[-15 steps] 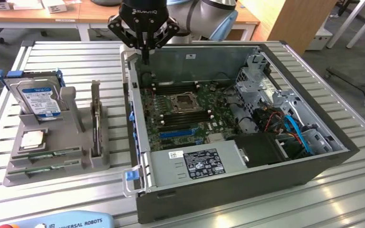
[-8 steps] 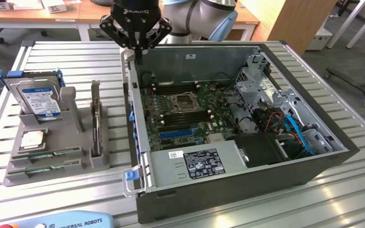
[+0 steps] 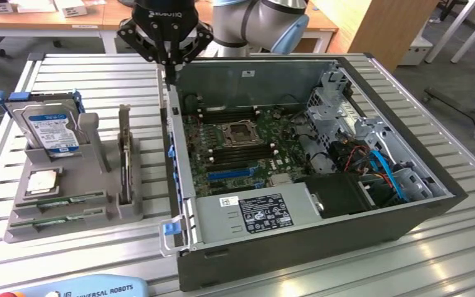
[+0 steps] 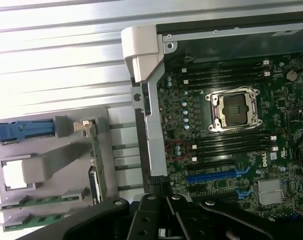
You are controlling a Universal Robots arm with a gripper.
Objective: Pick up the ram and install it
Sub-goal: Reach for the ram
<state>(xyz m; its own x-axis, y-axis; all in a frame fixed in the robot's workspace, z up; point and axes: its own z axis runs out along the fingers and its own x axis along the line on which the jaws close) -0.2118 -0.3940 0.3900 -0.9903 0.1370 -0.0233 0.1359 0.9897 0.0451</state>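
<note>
Two ram sticks (image 3: pixel 64 199) lie along the tray's (image 3: pixel 47 232) near edge; your pincer (image 3: pixel 171 64), closed on nothing above the case (image 3: pixel 303 247), should open before descending squarely.

The tray (image 3: pixel 25 230) holding the ram (image 3: pixel 66 200) stands beside the computer case (image 3: pixel 303 253).

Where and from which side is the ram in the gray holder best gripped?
Probably mid-length on the exposed upper edge of the ram, pinching its flat faces and coming straight down. It seems to stand on edge in a slot of the gray holder, whose walls block the sides.
</note>
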